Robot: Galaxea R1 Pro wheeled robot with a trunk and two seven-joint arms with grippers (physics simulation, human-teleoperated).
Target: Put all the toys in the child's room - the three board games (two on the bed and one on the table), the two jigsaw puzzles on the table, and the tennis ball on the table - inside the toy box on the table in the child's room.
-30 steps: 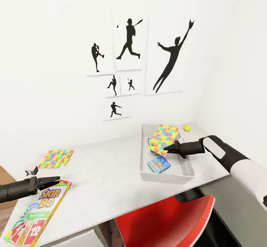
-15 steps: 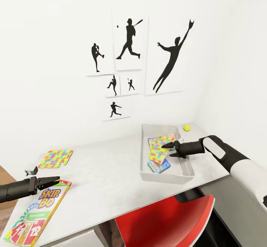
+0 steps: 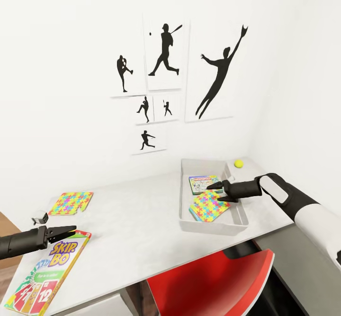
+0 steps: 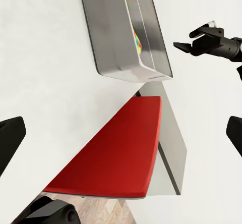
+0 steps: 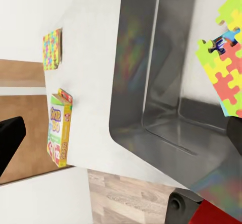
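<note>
The grey toy box (image 3: 237, 223) stands at the table's right end. Inside it one jigsaw puzzle (image 3: 210, 207) lies flat, beside a board game (image 3: 202, 184) at the far end. My right gripper (image 3: 216, 192) hovers open just above that puzzle with nothing between its fingers. In the right wrist view the puzzle (image 5: 227, 77) lies on top of a blue board game. The tennis ball (image 3: 239, 163) rests on the table behind the box. A second jigsaw puzzle (image 3: 71, 202) lies at the left. My left gripper (image 3: 71, 230) stands open above a Skip-Bo board game (image 3: 45, 273).
A red chair (image 3: 213, 283) is tucked under the table's (image 3: 137, 212) front edge. A small grey and white object (image 3: 40, 218) sits near the left gripper. White walls close in behind and to the right, with baseball silhouette prints (image 3: 166, 55).
The right gripper opened and let go of the jigsaw puzzle. It dropped from a tilted hold to lie flat in the toy box, covering the blue board game there. The left arm stayed still.
</note>
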